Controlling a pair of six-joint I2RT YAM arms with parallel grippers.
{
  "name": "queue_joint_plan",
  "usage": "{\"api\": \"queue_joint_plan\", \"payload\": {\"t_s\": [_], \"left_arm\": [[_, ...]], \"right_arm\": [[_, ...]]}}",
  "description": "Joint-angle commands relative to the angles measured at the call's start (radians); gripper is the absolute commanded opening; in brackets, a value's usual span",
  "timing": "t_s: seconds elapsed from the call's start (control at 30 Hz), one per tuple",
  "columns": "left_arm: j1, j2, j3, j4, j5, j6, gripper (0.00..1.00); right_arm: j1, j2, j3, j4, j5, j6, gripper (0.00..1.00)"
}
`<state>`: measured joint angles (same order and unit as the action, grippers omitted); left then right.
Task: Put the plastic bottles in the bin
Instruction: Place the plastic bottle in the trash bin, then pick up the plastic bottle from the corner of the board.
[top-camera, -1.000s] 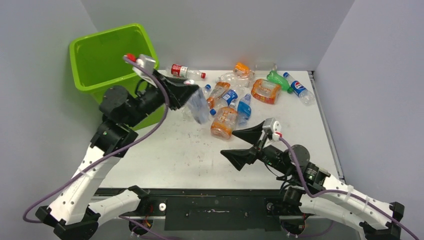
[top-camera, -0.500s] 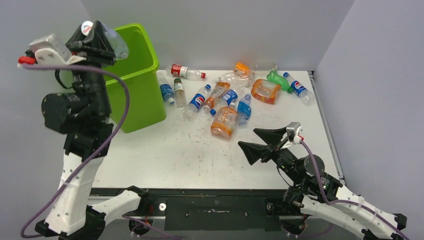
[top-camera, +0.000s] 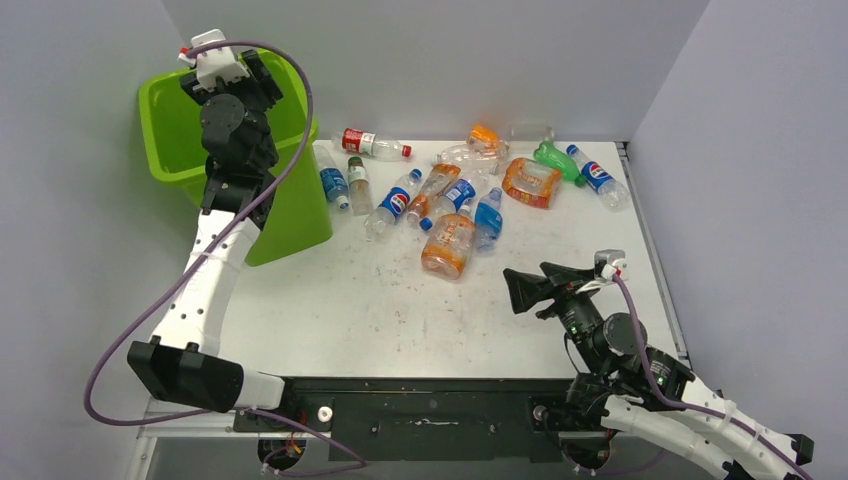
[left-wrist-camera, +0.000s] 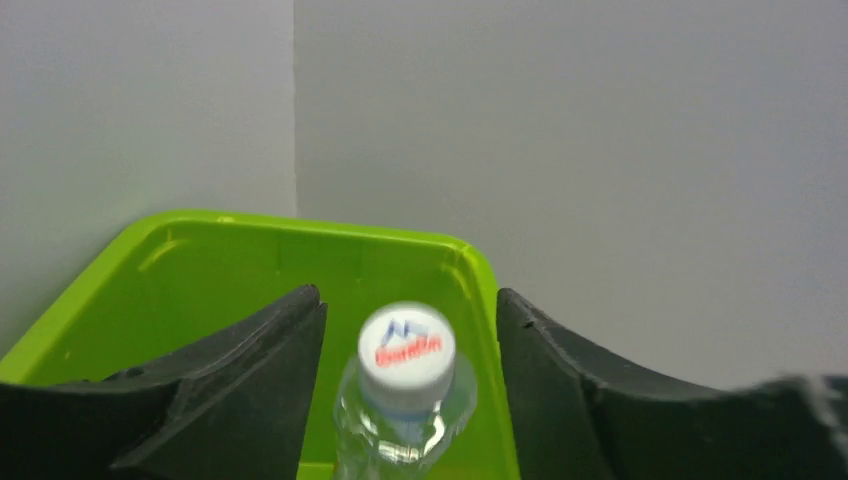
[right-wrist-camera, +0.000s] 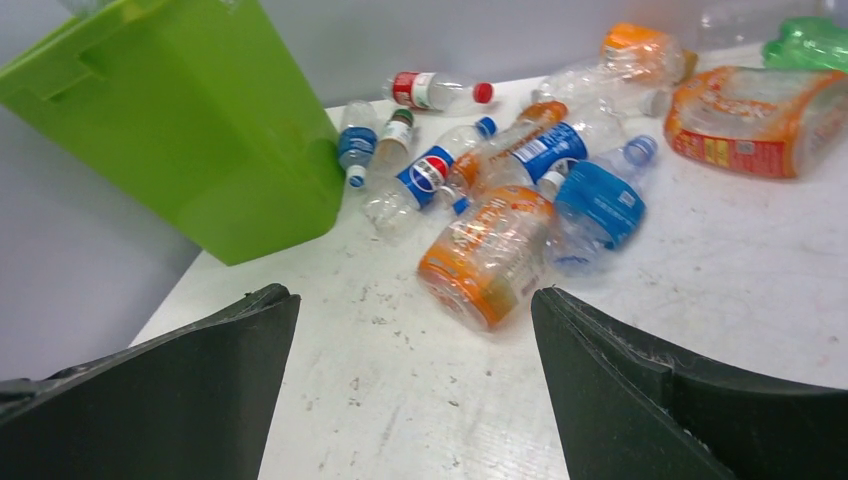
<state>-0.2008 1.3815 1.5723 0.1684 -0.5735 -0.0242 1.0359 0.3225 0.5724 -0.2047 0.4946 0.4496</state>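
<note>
The lime-green bin (top-camera: 290, 210) stands at the far left of the table. My left gripper (top-camera: 258, 80) hangs over its mouth. In the left wrist view the left gripper (left-wrist-camera: 408, 293) is open, and a clear bottle with a white cap (left-wrist-camera: 405, 350) sits blurred between the fingers, with a gap on each side, above the bin's rim (left-wrist-camera: 300, 222). Several plastic bottles lie in the middle and back of the table, among them an orange one (top-camera: 447, 245) and a blue one (top-camera: 487, 218). My right gripper (top-camera: 525, 272) is open and empty, well above the table, to the right of the orange bottle (right-wrist-camera: 490, 255).
Two small bottles (top-camera: 340, 185) lie against the bin's right wall. A red-labelled bottle (top-camera: 368, 143) and a green one (top-camera: 555, 160) lie near the back wall. A flat orange crushed bottle (top-camera: 530, 182) lies at the back right. Grey walls close in three sides.
The left arm swung across from above the table to over the bin, carrying the clear bottle, and its fingers have parted. The right arm moved a little to the right.
</note>
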Motion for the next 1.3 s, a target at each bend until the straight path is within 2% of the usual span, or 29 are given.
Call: {"api": "queue_joint_plan", "payload": {"t_s": [0.0,0.1,0.13,0.23,0.33,0.4,0.5,0.57,0.63,0.73,0.8,1.0,1.17,1.27], "left_arm": [[0.005,-0.034,-0.003,0.023,-0.061,-0.021,0.75],[0.003,-0.058,0.012,0.008,-0.060,-0.016,0.95],[-0.001,-0.071,0.019,0.000,-0.054,-0.022,0.97],[-0.045,-0.124,0.035,-0.021,-0.031,-0.017,0.96],[-0.150,-0.201,0.014,-0.048,0.003,0.017,0.96],[-0.235,-0.231,0.002,-0.125,0.038,0.053,0.96],[-0.323,-0.257,-0.004,-0.307,0.167,0.039,0.96],[-0.363,-0.268,-0.027,-0.413,0.270,0.031,0.96],[-0.385,-0.294,-0.092,-0.465,0.393,-0.016,0.96],[-0.386,-0.355,-0.237,-0.457,0.550,-0.042,0.96],[-0.387,-0.403,-0.352,-0.407,0.595,-0.064,0.96],[-0.387,-0.501,-0.627,-0.274,0.650,-0.179,0.96],[-0.386,-0.527,-0.740,-0.208,0.671,-0.274,0.96],[-0.385,-0.535,-0.775,-0.191,0.668,-0.302,0.96]], "right_arm": [[0.006,0.000,0.018,-0.091,0.166,0.070,0.90],[0.007,0.017,0.028,-0.109,0.194,0.074,0.90],[0.007,0.028,0.031,-0.112,0.198,0.075,0.90],[0.007,0.075,0.055,-0.133,0.244,0.102,0.90],[0.006,0.163,0.088,-0.155,0.313,0.136,0.90],[0.004,0.246,0.124,-0.151,0.353,0.147,0.90],[-0.037,0.407,0.220,-0.128,0.367,0.134,0.90],[-0.138,0.502,0.266,-0.081,0.283,0.120,0.90],[-0.314,0.587,0.296,-0.026,0.113,0.144,0.90],[-0.611,0.705,0.292,0.113,-0.130,0.217,0.90],[-0.745,0.786,0.286,0.231,-0.152,0.237,0.90],[-0.963,1.121,0.424,0.439,-0.122,0.202,0.90],[-1.078,1.389,0.645,0.475,-0.158,-0.011,0.90],[-1.147,1.525,0.743,0.504,-0.224,-0.058,0.90]]}}
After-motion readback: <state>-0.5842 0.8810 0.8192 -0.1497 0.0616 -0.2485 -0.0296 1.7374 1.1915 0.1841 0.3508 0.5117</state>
